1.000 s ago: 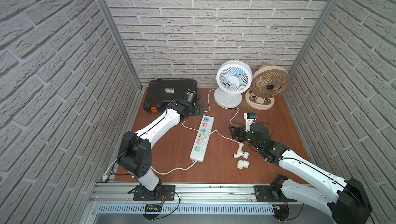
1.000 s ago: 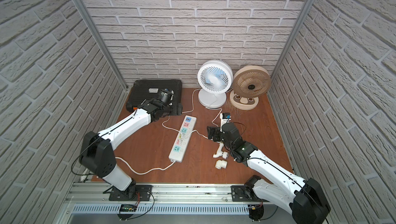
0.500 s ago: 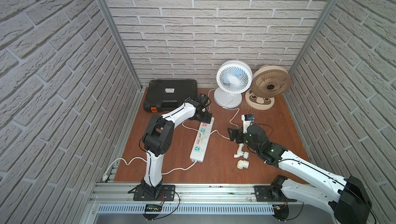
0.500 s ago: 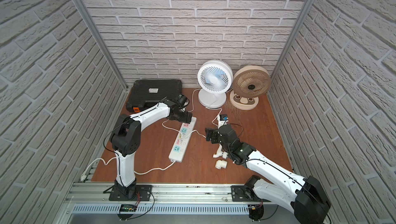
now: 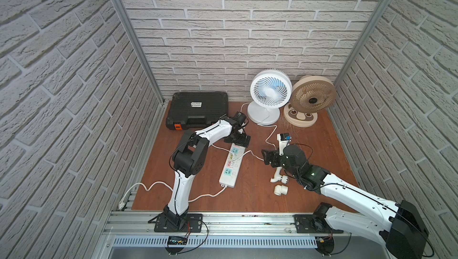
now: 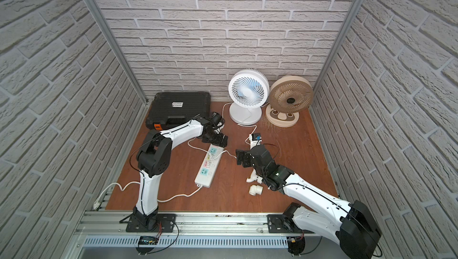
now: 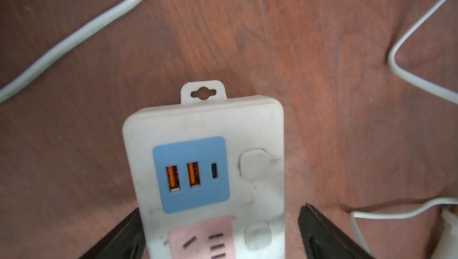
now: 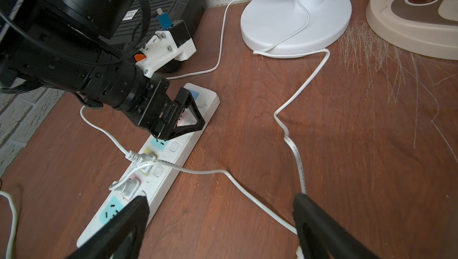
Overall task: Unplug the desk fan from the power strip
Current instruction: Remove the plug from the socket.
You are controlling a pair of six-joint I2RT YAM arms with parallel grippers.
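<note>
The power strip [image 5: 231, 164] lies lengthwise mid-table, also in a top view [image 6: 208, 168]. Two white plugs sit in it, one in a yellow socket [image 8: 146, 157] and one in a pink socket [image 8: 128, 187]. The pink one's thin cord [image 8: 288, 143] loops back to the white desk fan [image 5: 269, 91] at the rear. My left gripper [image 7: 220, 209] is open and straddles the strip's far USB end, one finger [image 7: 124, 235] against its side. Open too, my right gripper [image 8: 220, 203] hovers low just right of the strip, over the fan cord and holding nothing.
A beige fan [image 5: 312, 96] stands beside the white one. A black tool case [image 5: 197, 111] fills the back left corner. White pipe fittings [image 5: 278, 178] and a small white block [image 5: 283, 138] lie near my right arm. The strip's thick cord [image 5: 148, 185] trails off the front left edge.
My left arm has swung from the black case to the strip's far end and come down astride it. My right gripper has edged left toward the strip, still open.
</note>
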